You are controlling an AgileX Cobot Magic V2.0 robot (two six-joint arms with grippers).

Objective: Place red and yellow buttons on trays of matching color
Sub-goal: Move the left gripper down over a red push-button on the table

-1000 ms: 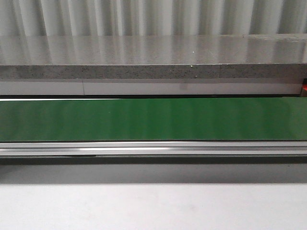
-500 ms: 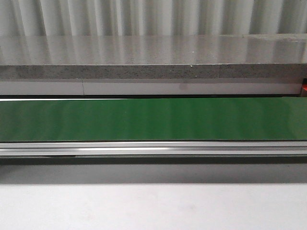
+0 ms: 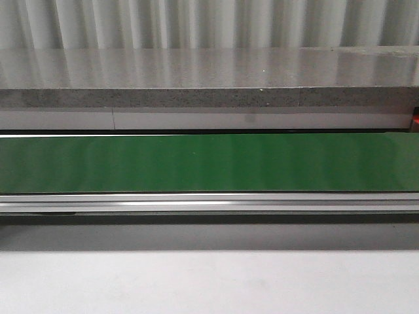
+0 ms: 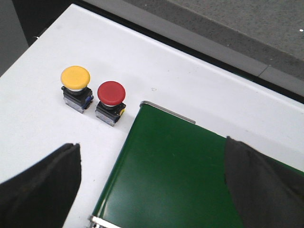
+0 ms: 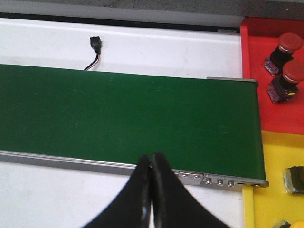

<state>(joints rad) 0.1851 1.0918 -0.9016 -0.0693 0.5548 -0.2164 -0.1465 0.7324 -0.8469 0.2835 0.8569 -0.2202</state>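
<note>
In the left wrist view a yellow button and a red button stand side by side on the white table, just off the end of the green belt. My left gripper hangs open over that belt end, apart from both buttons. In the right wrist view the red tray holds two red buttons. Below it the yellow tray holds a button base and a yellow cap at the frame edge. My right gripper is shut and empty over the belt's near rail.
The green conveyor belt crosses the front view with a metal rail in front and a grey stone shelf behind. A small black connector on a wire lies on the white table beyond the belt.
</note>
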